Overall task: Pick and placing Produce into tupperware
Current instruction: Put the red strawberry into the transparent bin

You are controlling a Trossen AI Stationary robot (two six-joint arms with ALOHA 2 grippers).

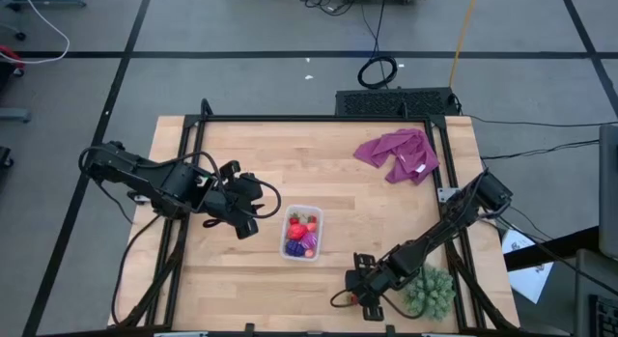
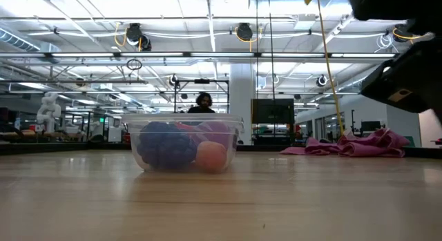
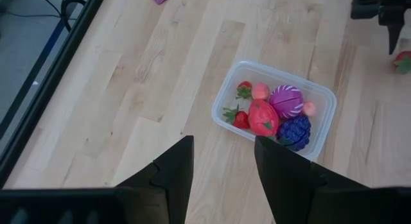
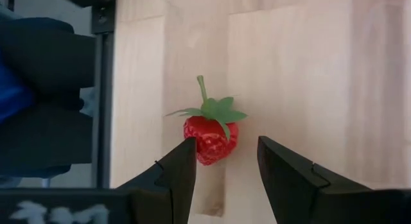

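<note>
1. Strawberry (image 4: 211,135) lies loose on the wooden table (image 1: 348,202) near its front edge, just ahead of the right gripper (image 4: 226,161) and apart from its fingertips.
2. Right gripper hangs low, its fingers parted with nothing between them, close beside the spiky green plant (image 1: 430,291).
3. Tupperware (image 1: 301,233) sits mid-table holding the grape bunch (image 3: 294,130), strawberries and other fruit.
4. Left gripper (image 1: 243,213) hovers beside the tupperware, fingers apart and empty.

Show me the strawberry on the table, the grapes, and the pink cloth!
strawberry (image 4: 210,137): right wrist view, on its red body.
grapes (image 3: 294,129): left wrist view, middle of the purple bunch, inside the clear box.
pink cloth (image 1: 398,154): high view, middle of the crumpled fabric.
</note>
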